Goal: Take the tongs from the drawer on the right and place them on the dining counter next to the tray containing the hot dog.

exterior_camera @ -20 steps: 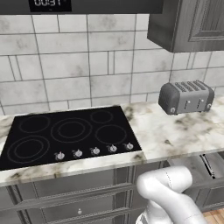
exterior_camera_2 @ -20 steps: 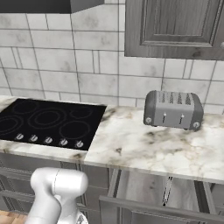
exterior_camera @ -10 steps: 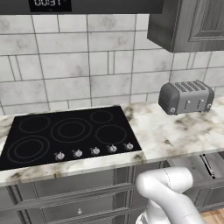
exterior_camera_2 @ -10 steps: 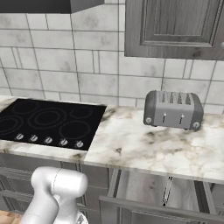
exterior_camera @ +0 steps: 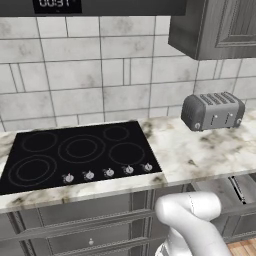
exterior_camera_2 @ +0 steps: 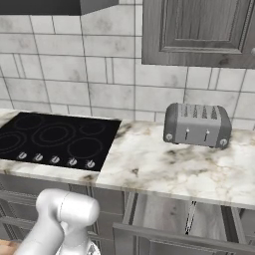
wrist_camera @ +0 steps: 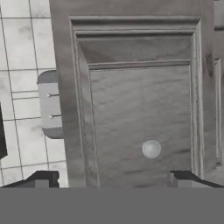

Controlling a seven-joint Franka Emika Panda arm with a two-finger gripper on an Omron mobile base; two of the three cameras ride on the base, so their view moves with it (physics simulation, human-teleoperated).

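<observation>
The drawer point(exterior_camera_2: 158, 215) stands pulled open under the marble worktop, right of the cooktop, with a pale grey inside. In it lie the tongs point(exterior_camera_2: 190, 218), slim and dark, pointing front to back. The left base view catches the drawer point(exterior_camera: 248, 183) and the tongs point(exterior_camera: 236, 189) at its right edge. My gripper point(wrist_camera: 113, 179) is open with nothing between its fingertips point(wrist_camera: 41, 177). It faces the grey front of the open drawer. The dining counter, the tray and the hot dog are out of view.
A silver toaster point(exterior_camera_2: 197, 125) sits on the marble worktop point(exterior_camera_2: 164, 167) above the drawer. A black cooktop point(exterior_camera: 80, 152) lies to the left. A wall cabinet point(wrist_camera: 140, 113) hangs above the toaster. My white arm point(exterior_camera_2: 67, 214) rises in front of the lower cabinets.
</observation>
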